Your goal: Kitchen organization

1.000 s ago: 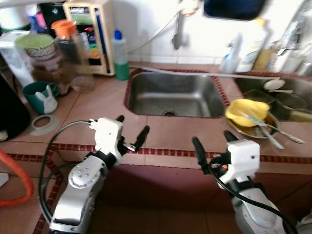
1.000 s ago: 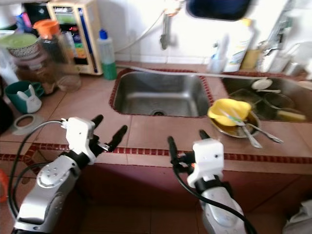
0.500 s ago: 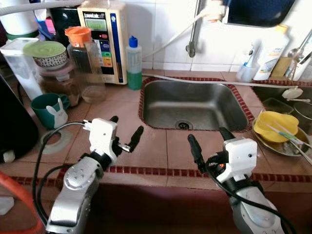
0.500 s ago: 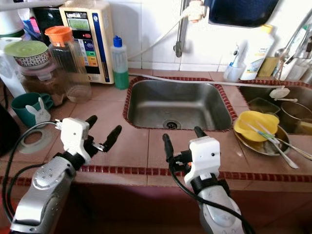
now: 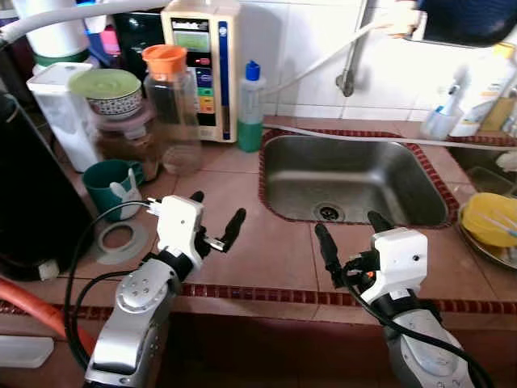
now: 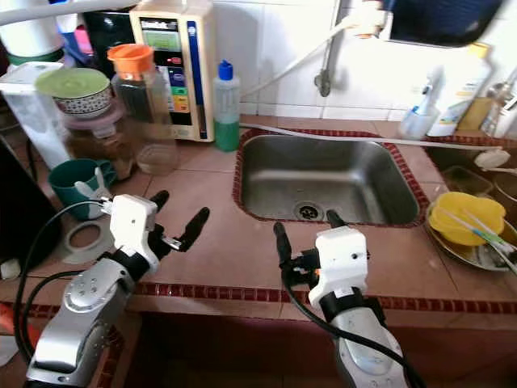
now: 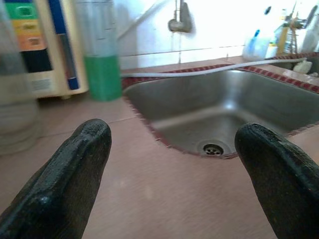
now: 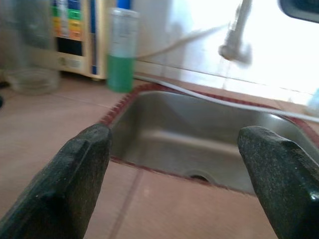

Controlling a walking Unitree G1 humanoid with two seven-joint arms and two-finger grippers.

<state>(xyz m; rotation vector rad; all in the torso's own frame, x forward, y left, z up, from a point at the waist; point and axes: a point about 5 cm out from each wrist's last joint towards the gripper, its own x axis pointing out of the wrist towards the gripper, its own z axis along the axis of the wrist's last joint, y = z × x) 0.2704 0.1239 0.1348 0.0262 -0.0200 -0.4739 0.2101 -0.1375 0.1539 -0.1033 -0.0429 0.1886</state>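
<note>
We hold the left gripper (image 5: 216, 217) and right gripper (image 5: 349, 230) empty, fingers spread, over the tiled counter (image 5: 275, 250); the steel sink (image 5: 355, 174) lies at 12 o'clock.

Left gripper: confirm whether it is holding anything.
No, the left gripper hovers open over the bare counter, nothing between its fingers.

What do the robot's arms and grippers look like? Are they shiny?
Yes! Both arms are shiny silver metal with round screws. Each ends in a white boxy block carrying two long black fingers: the left gripper and the right gripper. Black cables loop along both arms, and the right wrist has a small orange spot. The fingers look rough and rubbery.
</note>
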